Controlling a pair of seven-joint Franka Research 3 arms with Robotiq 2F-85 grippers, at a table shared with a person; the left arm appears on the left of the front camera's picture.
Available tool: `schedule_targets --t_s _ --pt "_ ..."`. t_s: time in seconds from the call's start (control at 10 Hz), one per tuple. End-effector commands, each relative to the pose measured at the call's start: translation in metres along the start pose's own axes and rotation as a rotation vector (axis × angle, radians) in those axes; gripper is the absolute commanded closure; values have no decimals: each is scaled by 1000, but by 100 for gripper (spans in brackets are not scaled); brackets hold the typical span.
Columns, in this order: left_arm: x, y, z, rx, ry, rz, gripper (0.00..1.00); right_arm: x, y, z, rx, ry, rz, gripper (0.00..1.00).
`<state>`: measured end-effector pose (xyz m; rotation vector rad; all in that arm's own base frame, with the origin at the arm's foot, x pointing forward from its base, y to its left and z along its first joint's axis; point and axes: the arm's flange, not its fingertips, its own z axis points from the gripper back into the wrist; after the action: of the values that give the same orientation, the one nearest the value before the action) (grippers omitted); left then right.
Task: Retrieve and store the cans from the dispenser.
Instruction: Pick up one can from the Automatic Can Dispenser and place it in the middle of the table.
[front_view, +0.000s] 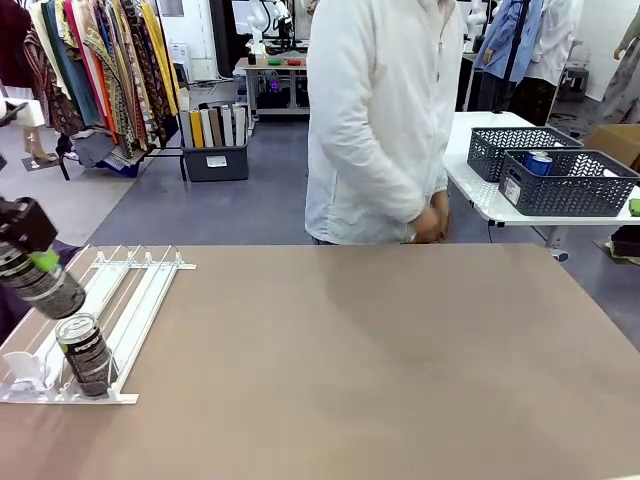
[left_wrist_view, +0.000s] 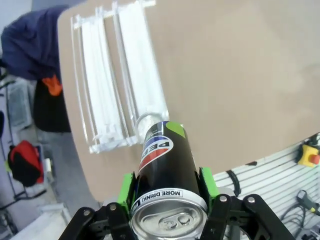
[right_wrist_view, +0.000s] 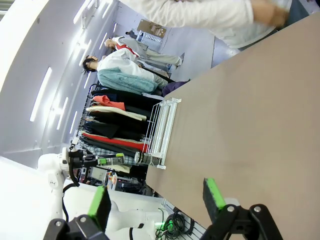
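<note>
Currently grips a dark can (left_wrist_view: 165, 160) between the green pads (left_wrist_view: 209, 180) of the left gripper (left_wrist_view: 167, 192), clamped on the body just below the silver top. Holds it tilted and lifted clear of the dispenser (left_wrist_view: 105, 90), probably to carry it off to storage without snagging the rails. Finds a second dark can (front_view: 87, 355) upright at the dispenser's low end, against the clear stoppers (front_view: 28, 372); likely parked there by the slope as the next pick. Hangs the right gripper (right_wrist_view: 156, 197) spread wide, nothing between its pads, above the brown table (right_wrist_view: 250, 115); probably kept free for a later can.

Takes from left wrist view: pad contact on both sides of the can, the red-white-blue logo and a "MORE DRINK" band at the rim. Takes from front view: the can's tilt relative to the rack, plus grey baskets (front_view: 575, 195) on a white side table (front_view: 480, 190), well apart from the dispenser, with a blue can (front_view: 540, 162) inside the nearer one; likely the store. Also the person's hands (front_view: 432, 222) together at the far edge, off the cans. Takes from right wrist view: the empty spread jaws.
</note>
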<state>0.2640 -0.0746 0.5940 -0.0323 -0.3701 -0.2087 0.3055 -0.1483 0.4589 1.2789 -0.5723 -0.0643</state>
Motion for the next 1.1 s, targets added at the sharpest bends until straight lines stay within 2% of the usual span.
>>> schedule_targets --t_s 0.0,0.1,0.2,0.3,0.5,0.6,0.7,1.0 --pt "57 -57 -7 -45 -64 -97 100 4 4 -2 22 -20 5 0" --pt "95 -99 -24 -78 -42 -164 100 4 4 -2 22 -20 5 0" --pt "124 -138 -48 -92 -1 -173 100 4 4 -2 22 -20 5 0" --pt "151 -184 -83 -96 77 -221 100 4 4 -2 22 -20 5 0" --pt "178 -257 -159 -63 225 -270 100 4 4 -2 22 -20 5 0" --pt "183 -280 -188 -88 261 -256 100 4 4 -2 22 -20 5 0" --pt "180 -300 -215 -49 282 -245 100 4 4 -2 22 -20 5 0" --pt "173 -313 -249 -69 308 -254 100 4 4 -2 22 -20 5 0"
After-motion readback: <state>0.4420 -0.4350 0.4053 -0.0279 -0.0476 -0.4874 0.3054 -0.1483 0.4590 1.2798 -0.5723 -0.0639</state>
